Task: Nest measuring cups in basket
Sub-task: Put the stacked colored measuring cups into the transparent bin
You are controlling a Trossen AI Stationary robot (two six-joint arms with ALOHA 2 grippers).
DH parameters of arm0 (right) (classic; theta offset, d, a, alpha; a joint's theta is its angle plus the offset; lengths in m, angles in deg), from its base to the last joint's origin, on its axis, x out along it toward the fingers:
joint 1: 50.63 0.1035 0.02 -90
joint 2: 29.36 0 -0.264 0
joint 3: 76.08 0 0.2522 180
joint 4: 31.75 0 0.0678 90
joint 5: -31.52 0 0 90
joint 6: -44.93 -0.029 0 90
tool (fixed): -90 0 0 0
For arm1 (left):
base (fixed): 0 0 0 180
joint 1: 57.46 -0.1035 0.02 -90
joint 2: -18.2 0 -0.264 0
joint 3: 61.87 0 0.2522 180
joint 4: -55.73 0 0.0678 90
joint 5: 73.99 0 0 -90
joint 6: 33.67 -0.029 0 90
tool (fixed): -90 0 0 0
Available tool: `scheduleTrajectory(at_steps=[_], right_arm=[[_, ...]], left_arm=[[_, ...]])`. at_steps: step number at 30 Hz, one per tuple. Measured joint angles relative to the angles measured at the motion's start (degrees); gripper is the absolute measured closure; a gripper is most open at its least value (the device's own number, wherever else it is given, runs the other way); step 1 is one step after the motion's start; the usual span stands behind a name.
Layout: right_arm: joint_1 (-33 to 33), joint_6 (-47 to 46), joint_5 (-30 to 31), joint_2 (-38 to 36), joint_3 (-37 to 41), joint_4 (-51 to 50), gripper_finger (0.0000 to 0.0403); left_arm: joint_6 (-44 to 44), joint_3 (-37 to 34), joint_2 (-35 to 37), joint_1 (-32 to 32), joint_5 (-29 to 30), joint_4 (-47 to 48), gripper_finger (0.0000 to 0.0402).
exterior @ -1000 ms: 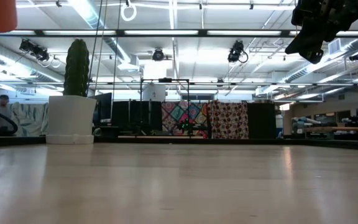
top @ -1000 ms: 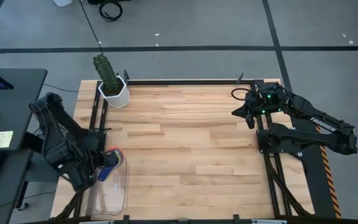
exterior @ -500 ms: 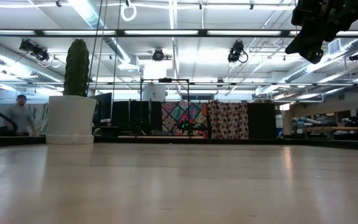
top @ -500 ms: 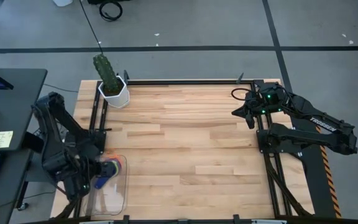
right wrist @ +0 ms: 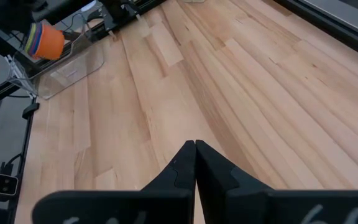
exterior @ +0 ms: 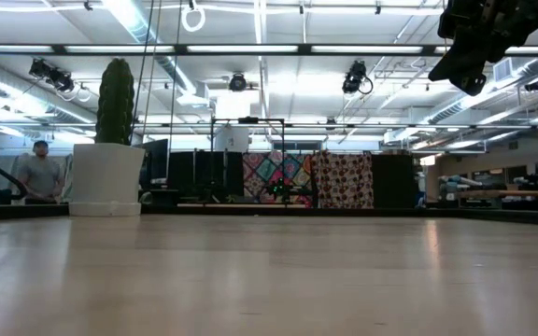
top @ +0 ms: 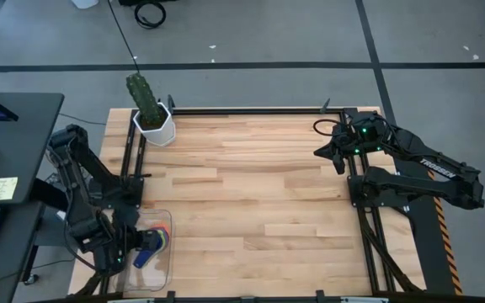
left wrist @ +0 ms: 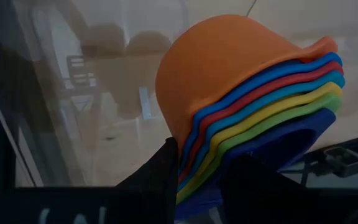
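Note:
The measuring cups (left wrist: 229,81) are nested in one stack: orange outermost, then blue, red, teal, yellow, green and dark blue. My left gripper (top: 133,252) is shut on this stack (top: 152,242) above the basket (top: 165,268), a clear tray at the table's left near corner. The right wrist view shows the stack (right wrist: 44,38) on its side over the basket (right wrist: 73,70). My right gripper (top: 337,156) hangs shut and raised at the table's right far side, holding nothing (right wrist: 195,149). My left gripper pinches the lower edge of the nested stack (left wrist: 197,180) between its two fingers (left wrist: 160,174), where the coloured rims bunch together. The stack lies on its side, orange bottom pointing away from the gripper. It appears lifted clear above the basket.
A white pot with a green cactus (top: 151,118) stands at the table's far left corner (exterior: 110,149). Bare wooden tabletop (top: 259,202) stretches between the two arms. A person (exterior: 40,173) stands in the room far behind the table.
My left gripper has carried the stack of cups toward the table's near edge, from the basket's far end to over its middle, still shut on it. The orange cup has left the low view's top left corner. The person in the background has shifted.

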State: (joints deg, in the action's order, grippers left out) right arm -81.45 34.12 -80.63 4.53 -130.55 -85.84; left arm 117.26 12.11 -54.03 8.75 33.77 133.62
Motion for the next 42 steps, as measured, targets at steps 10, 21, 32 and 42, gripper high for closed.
scheduleTrajectory(at_steps=[10,21,32,42], right_arm=[[0.02,0.00,0.00,-0.01,0.00,0.02,0.0389],[0.01,0.00,0.00,0.00,0.00,0.04,0.0389],[0.02,0.00,0.00,-0.01,0.00,0.10,0.0389],[0.01,0.02,0.00,0.01,0.00,1.74,0.0389]], left_arm=[[0.39,-7.30,0.00,2.61,-0.50,-11.27,0.0308],[0.37,-13.98,0.05,5.24,-0.92,-18.84,0.0308],[-0.90,-17.57,0.11,5.42,-0.58,-20.42,0.0308],[-0.28,-17.57,0.48,4.49,1.56,-18.97,0.0308]])
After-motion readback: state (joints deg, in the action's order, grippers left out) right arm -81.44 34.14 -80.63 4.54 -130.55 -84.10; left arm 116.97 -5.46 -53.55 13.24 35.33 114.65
